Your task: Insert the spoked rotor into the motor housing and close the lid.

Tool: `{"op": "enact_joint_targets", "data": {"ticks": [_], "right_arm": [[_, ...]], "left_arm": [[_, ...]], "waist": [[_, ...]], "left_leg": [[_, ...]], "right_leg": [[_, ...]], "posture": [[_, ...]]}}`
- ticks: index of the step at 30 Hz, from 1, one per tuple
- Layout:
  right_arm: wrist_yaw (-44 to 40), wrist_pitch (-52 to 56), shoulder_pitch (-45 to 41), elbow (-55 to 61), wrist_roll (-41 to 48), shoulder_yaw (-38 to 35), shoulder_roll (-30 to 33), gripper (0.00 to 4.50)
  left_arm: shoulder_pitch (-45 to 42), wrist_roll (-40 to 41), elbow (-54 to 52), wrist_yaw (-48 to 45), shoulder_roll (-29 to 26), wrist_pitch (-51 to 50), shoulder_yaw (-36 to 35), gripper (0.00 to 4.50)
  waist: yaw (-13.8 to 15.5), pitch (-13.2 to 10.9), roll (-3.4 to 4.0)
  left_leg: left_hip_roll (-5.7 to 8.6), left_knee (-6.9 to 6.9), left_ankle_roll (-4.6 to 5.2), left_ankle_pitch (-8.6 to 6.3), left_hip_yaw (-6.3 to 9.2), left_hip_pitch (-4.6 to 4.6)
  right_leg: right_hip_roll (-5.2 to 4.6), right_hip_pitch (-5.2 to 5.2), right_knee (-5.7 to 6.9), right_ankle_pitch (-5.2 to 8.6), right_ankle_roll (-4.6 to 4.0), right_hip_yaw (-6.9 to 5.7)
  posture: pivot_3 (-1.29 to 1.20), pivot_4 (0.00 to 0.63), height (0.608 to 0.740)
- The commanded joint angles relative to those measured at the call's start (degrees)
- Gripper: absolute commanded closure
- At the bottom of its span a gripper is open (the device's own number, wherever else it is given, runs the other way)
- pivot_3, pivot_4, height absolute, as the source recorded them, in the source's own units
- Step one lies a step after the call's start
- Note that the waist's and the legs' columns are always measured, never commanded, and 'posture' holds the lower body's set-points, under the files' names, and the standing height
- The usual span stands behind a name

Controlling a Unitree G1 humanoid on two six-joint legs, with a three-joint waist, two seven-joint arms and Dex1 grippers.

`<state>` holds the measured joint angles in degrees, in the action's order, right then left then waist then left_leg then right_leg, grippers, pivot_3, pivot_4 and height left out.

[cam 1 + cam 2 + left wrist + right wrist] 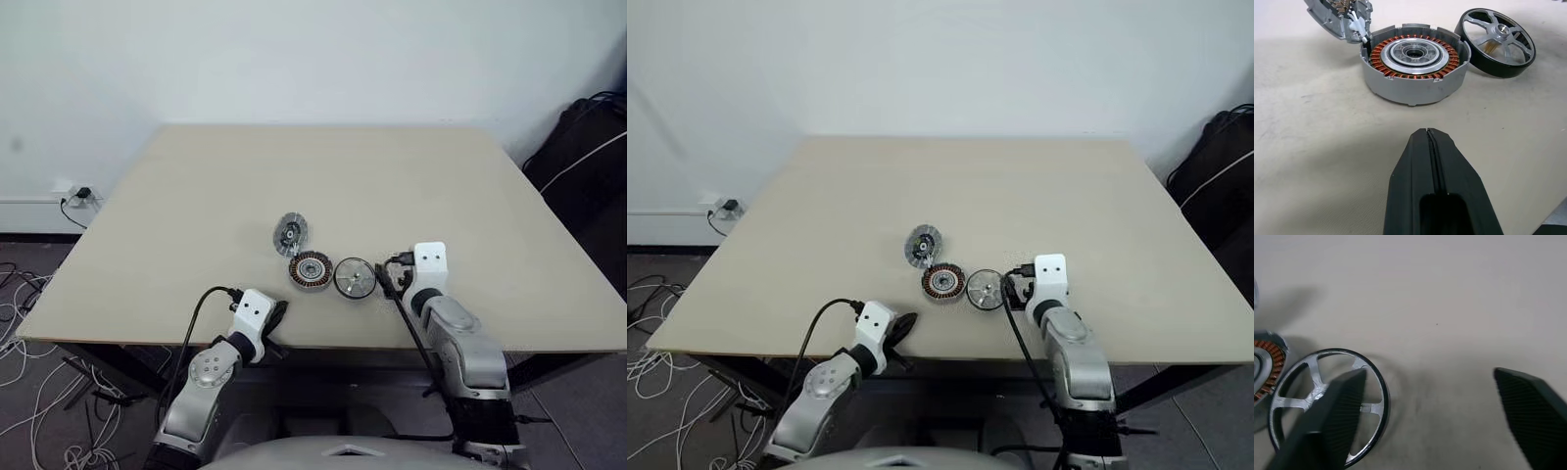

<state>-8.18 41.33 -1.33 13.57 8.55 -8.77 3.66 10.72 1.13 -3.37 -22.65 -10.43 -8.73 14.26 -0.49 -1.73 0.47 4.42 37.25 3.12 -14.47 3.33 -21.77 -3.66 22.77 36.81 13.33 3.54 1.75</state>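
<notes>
Head view: the left hand [277, 315], closed and empty, rests at the table [196, 196] near edge; the right hand [387, 279] is open beside the spoked rotor [354, 277].

Left wrist view: the copper-wound motor housing [1414, 61] lies flat, the lid [1339, 17] leaning against it.

Right wrist view: fingers [1334, 416] spread wide over the rotor.

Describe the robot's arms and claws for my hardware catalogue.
Both arms have silver-grey metal shells with white wrist blocks and black cables running along them. The left claw has smooth black fingers. The right claw has black fingers with finely ribbed pads.
</notes>
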Motion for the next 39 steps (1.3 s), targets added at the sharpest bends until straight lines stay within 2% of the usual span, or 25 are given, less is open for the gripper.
{"op": "enact_joint_targets", "data": {"ticks": [1, 7, 11, 16, 22, 39], "right_arm": [[0.81, 5.47, -1.34, 3.38, 9.16, -6.98, -3.99, 0.02], [3.31, 11.37, -4.34, 0.93, 23.44, -18.51, -9.38, 0.02], [6.44, 15.80, -7.18, -3.05, 38.78, -27.83, -12.41, 0.02], [10.42, 17.53, -8.13, -7.56, 48.00, -30.31, -12.26, 0.02], [10.67, 16.78, -8.74, -12.69, 51.80, -27.10, -11.99, 0.02], [9.39, 13.38, -8.14, -18.33, 50.48, -20.64, -9.74, 0.02]], "left_arm": [[-0.59, 0.15, -2.46, -0.30, -0.05, 0.08, 0.39, 4.50], [-0.57, 0.21, -2.34, -0.26, 0.16, -0.32, 0.53, 4.50], [-0.44, 0.21, -2.40, -0.11, 0.32, -0.59, 0.63, 4.50], [-0.21, 0.25, -2.59, 0.02, 0.46, -0.86, 0.83, 4.50], [-0.27, 0.37, -2.81, -0.09, 0.47, -1.31, 0.94, 4.50], [0.49, 0.30, -4.30, 0.52, 0.47, -1.81, 0.80, 4.50]], "waist": [[-0.03, 0.00, 0.00], [-0.07, -0.09, 0.17], [-0.07, -0.11, 0.20], [-0.19, -0.15, 0.35], [-0.23, -0.15, 0.42], [-0.94, -0.17, 0.45]], "left_leg": [[-0.01, 0.00, 0.00, 0.00, 0.01, 0.00], [-0.01, 0.00, 0.01, 0.00, 0.03, -0.01], [-0.02, -0.02, 0.01, -0.01, 0.05, -0.02], [-0.02, -0.12, 0.01, -0.01, 0.05, -0.02], [-0.01, -0.12, 0.02, -0.01, 0.04, -0.03], [-0.03, -0.13, 0.02, -0.01, 0.04, -0.04]], "right_leg": [[0.00, 0.00, 0.00, 0.00, 0.01, 0.02], [-0.03, -0.01, -0.01, 0.01, -0.01, 0.08], [-0.02, -0.01, -0.02, -0.01, 0.00, 0.07], [-0.04, 0.03, -0.02, 0.00, -0.02, 0.08], [-0.05, 0.03, -0.03, 0.02, -0.02, 0.09], [-0.04, 0.05, -0.05, 0.01, -0.01, 0.11]], "posture": [[0.00, 0.000, 0.740], [0.00, 0.000, 0.740], [0.00, 0.000, 0.740], [0.00, 0.000, 0.740], [0.00, 0.000, 0.740], [0.00, 0.000, 0.740]]}}
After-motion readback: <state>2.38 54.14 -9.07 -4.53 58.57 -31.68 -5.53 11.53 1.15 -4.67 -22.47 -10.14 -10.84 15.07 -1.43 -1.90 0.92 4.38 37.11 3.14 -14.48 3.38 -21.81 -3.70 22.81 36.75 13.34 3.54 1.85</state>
